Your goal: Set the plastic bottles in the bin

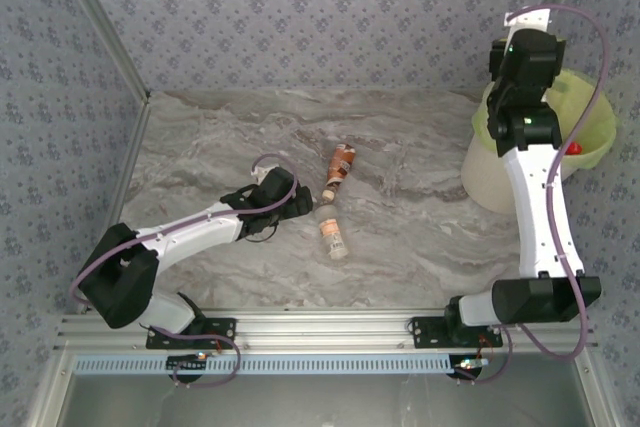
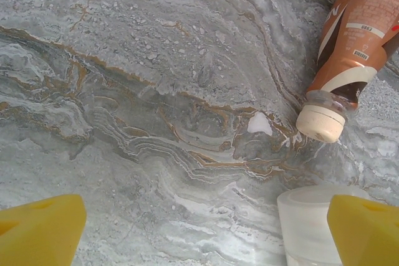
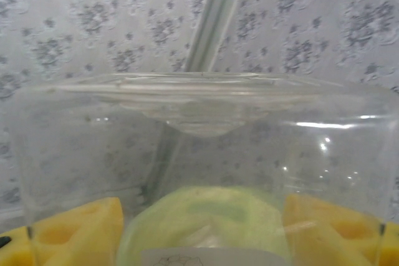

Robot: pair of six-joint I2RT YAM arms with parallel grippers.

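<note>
**Ana:** Where is the left gripper (image 1: 298, 203)?

**Ben:** It is low over the grey-and-brown marbled tabletop (image 1: 430, 237), near the middle. Its yellow foam fingers (image 2: 40, 228) are spread wide and there is nothing between them.

**Ana:** How close is it to a bottle?

**Ben:** Very close. The left wrist view shows the base of a clear plastic bottle with an orange label (image 1: 333, 233) just inside the finger at the picture's right edge. Whether they touch cannot be told.

**Ana:** And the second bottle?

**Ben:** A brown-labelled plastic bottle with a cream cap (image 2: 356, 35) lies on its side just beyond the first. Its cap faces the first bottle's base with a small gap between them. From above, the pair forms a line running away from the arm bases.

**Ana:** What about the right gripper (image 3: 199, 232)?

**Ben:** Its yellow fingers are clamped on a clear squarish plastic bottle (image 3: 199, 135), seen end-on against the patterned wall. Something pale green shows through the bottle, but what it is cannot be told.

**Ana:** Where is the bin?

**Ben:** The large round off-white bin lined with a lime-green bag (image 1: 487, 182) stands at the table's far right. The raised right arm (image 1: 540, 212) overlaps it in the top view. A small red object (image 1: 573, 147) shows at its right side.
</note>
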